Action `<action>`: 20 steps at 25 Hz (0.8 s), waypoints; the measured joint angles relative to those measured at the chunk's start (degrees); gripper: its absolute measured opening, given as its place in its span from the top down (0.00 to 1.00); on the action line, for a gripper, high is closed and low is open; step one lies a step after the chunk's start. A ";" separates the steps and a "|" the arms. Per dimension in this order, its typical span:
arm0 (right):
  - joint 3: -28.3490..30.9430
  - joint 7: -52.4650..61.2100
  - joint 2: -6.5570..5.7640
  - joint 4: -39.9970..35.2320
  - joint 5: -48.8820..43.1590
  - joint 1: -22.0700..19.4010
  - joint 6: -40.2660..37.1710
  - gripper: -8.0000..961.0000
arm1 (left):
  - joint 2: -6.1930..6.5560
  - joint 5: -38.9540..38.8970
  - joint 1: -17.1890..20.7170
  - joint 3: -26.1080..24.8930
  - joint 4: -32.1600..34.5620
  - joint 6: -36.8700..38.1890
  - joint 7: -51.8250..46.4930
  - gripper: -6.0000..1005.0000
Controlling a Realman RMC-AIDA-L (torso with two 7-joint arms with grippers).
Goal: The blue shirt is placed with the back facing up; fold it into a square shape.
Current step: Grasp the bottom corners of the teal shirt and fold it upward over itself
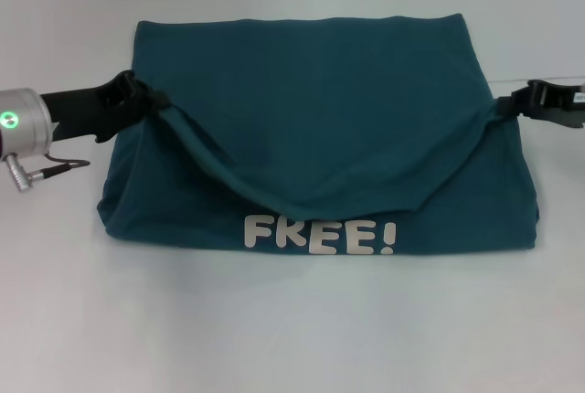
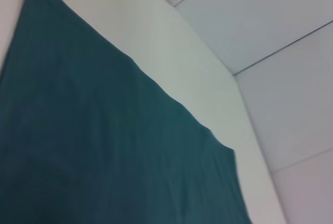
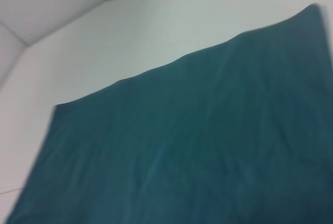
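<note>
Both end effectors, left (image 1: pixel 155 100), right (image 1: pixel 505 105), pinching blue shirt (image 1: pixel 311 100) edges

The shirt (image 1: pixel 311 110) is dark teal-blue, with pale grey "FREE!" lettering (image 1: pixel 320 235) along its near edge; the desk (image 1: pixel 292 338) is plain white.

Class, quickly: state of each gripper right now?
Left gripper: shut on the blue shirt, left edge.
Right gripper: shut on its right edge.

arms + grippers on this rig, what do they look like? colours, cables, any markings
Left gripper and right gripper: matte black, angular, with open cut-outs. The left arm's wrist is a silver cylinder with a green indicator light, a silver plug below and a thin dark cable. No sleeves; a small white label on the right gripper.
</note>
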 joint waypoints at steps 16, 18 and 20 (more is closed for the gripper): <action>-7.34 1.69 -0.47 0.72 -1.54 6.16 11.54 0.94 | 0.11 0.39 -3.11 1.44 0.94 -6.27 -1.69 0.99; -8.05 1.69 -0.55 1.35 -1.97 6.81 12.67 0.94 | 0.03 0.27 -3.28 1.76 0.93 -6.82 -1.69 0.99; -8.21 1.69 -0.60 1.79 -2.93 7.36 13.46 0.94 | -0.07 0.07 -3.55 2.20 0.92 -7.40 -1.68 0.99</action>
